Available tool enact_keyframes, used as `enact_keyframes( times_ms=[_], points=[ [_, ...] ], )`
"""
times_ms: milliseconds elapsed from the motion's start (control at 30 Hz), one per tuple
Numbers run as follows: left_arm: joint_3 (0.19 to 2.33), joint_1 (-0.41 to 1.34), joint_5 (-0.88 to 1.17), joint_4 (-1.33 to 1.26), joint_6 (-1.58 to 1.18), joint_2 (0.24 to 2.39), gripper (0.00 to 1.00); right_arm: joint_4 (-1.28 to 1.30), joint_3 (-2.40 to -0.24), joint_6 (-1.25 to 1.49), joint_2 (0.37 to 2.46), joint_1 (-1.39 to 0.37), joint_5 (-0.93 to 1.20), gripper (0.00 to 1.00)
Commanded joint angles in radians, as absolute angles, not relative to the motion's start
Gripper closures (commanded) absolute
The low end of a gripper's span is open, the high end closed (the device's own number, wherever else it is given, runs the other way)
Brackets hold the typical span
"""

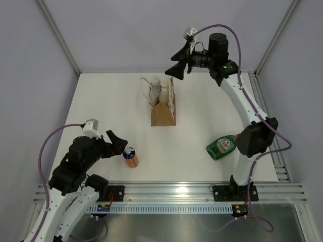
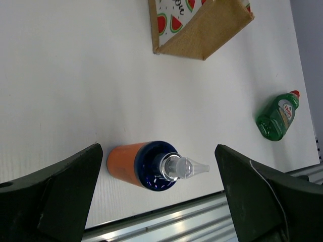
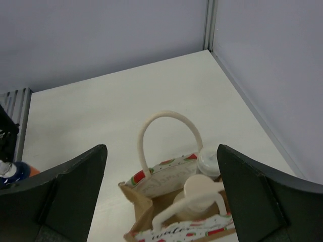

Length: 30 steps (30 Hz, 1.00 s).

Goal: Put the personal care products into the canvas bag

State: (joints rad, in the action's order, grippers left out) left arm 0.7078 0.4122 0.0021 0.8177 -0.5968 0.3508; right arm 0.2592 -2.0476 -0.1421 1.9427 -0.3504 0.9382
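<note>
Status: I judge the task essentially complete. The canvas bag (image 1: 163, 113) stands upright at mid-table. Both products sit inside it: the pump bottle (image 3: 199, 194) and, just beside it, the tube (image 3: 208, 160), white cap up. I see no care product left outside the bag. An orange bottle (image 1: 131, 157) and a green bottle (image 1: 222, 147) sit on the table, well apart from the bag; I treat them as outside the job.

Right gripper (image 1: 175, 63): positioned above the bag's far end, jaws spread wide, holding and touching nothing.

Left gripper (image 1: 118, 143): jaws wide, empty, over the orange bottle with no contact visible.
</note>
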Motion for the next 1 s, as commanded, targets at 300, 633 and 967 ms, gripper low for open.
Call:
enact_keyframes(
  times_ms=[300,633,967],
  points=[
    [0.758,0.411,0.123,0.830,-0.522,0.411,0.01,0.609,-1.490,-0.406,1.494,-0.305,1.060,0.00],
    [0.785,0.475,0.016,0.900,-0.689,0.517,0.01,0.591,-1.361,-0.345,1.398,-0.265,1.055,0.00],
    [0.818,0.718,-0.182,0.905,-0.824,0.739,0.01,0.557,-1.318,-0.304,1.378,-0.236,1.071,0.01]
  ],
)
